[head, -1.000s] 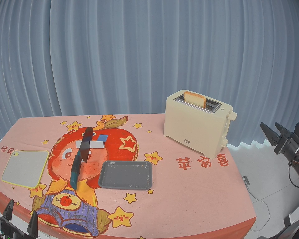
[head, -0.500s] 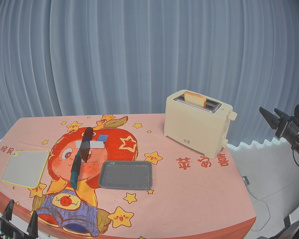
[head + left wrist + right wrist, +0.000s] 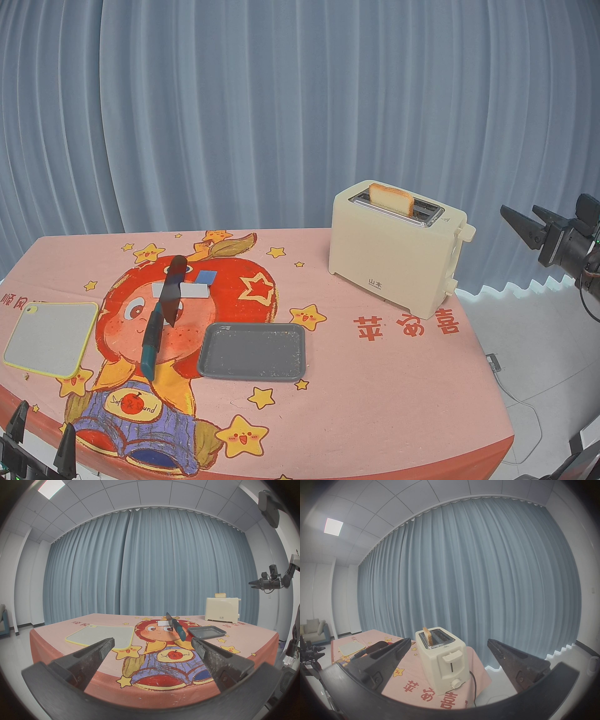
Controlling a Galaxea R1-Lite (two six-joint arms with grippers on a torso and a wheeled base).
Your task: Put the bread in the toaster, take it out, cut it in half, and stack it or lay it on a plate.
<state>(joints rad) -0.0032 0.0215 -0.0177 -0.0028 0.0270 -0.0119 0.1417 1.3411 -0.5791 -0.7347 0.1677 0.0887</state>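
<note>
A cream toaster [image 3: 400,253] stands at the table's far right, with a slice of bread [image 3: 391,199] sticking up out of its front slot. My right gripper [image 3: 519,211] hangs open and empty in the air beyond the table's right edge, level with the toaster's top and pointing at it. In the right wrist view the toaster [image 3: 442,659] and bread [image 3: 427,636] lie between and beyond the open gripper [image 3: 448,642]. A grey plate [image 3: 253,351] lies mid-table. My left gripper [image 3: 45,415] is open and empty off the front left corner, as the left wrist view's gripper [image 3: 152,641] confirms.
A knife [image 3: 161,315] with a teal handle rests left of the plate, its blade propped on a small white and blue block [image 3: 190,286]. A yellow-rimmed cutting board [image 3: 50,337] lies at the left edge. A cable [image 3: 519,400] trails on the floor right of the table.
My right gripper has risen and moved in toward the toaster. The left gripper, bread, knife and plate have not moved.
</note>
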